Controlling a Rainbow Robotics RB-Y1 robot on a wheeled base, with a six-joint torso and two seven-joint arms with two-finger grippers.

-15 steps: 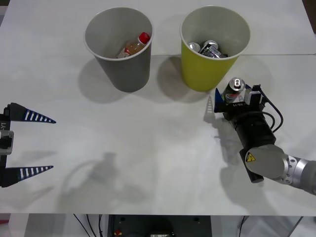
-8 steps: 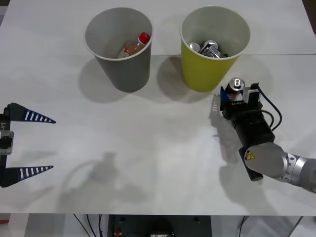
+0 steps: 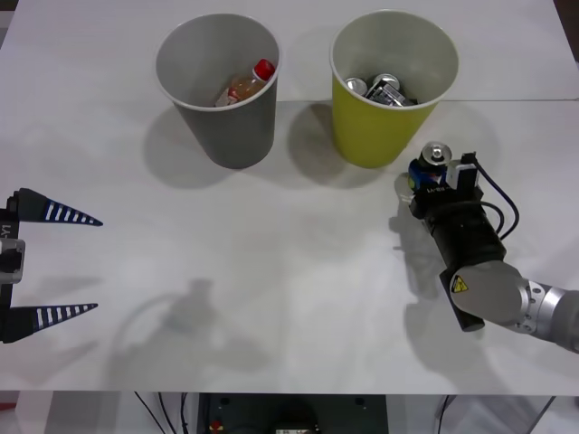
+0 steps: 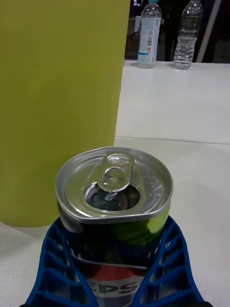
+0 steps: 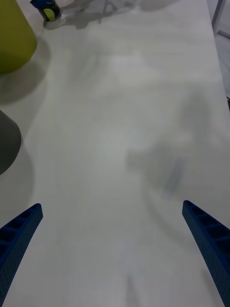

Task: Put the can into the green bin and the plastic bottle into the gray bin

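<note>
The right arm (image 3: 470,262) is built of a black cylindrical wrist section followed by a rounded silver-grey joint, on which a yellow triangular warning sticker (image 3: 457,287) is fixed. A thin black cable (image 3: 503,210) is looped along its outer side, and small white lettering is printed on the black block behind the fingers. The fingers (image 4: 48,268) are made of blue plastic with an open ribbed lattice. The left gripper (image 3: 27,264) is fitted with two tapering fingers, dark with pale blue-white stripes, joined by a grey body.

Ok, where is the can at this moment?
In the front view the can is on the robot's right side, gripped upright in the right gripper just beside the green bin, not in it.
</note>
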